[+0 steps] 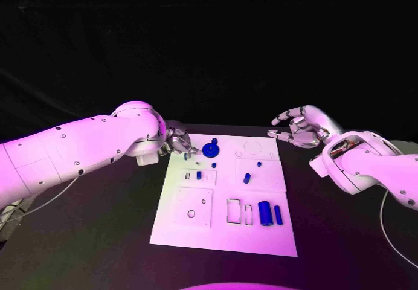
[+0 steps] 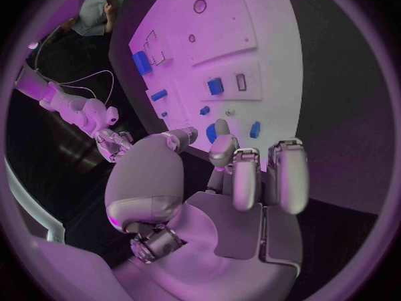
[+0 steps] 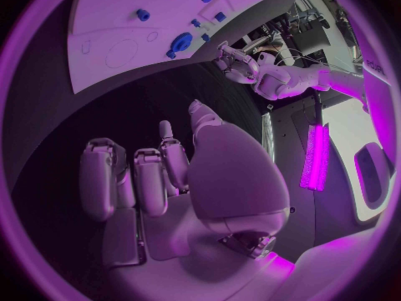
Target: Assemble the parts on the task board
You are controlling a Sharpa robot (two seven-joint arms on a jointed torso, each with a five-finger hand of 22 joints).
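The black table (image 1: 96, 241) fills the space under both arms, and the room behind it is dark. In the middle lies the white task board (image 1: 187, 232), long side running away from the robot, its far end between the two hands.

The left arm (image 1: 78, 151) reaches in to the board's far corner, and the left hand (image 1: 179, 144) hangs at that edge, fingers loosely curled and apart, nothing in them. Just beyond its fingertips stands a round blue part (image 1: 211, 148) with a knob on top. The right hand (image 1: 301, 128) hovers off the opposite far corner, clear of the board, fingers spread and empty, well apart from every part.

Farther from both hands, toward the robot, two blue cylinders (image 1: 264, 213) lie side by side near the board's near end, beside empty rectangular slots (image 1: 234, 210). Smaller blue parts (image 1: 246, 178) dot the middle of the board, between the hands and the cylinders.
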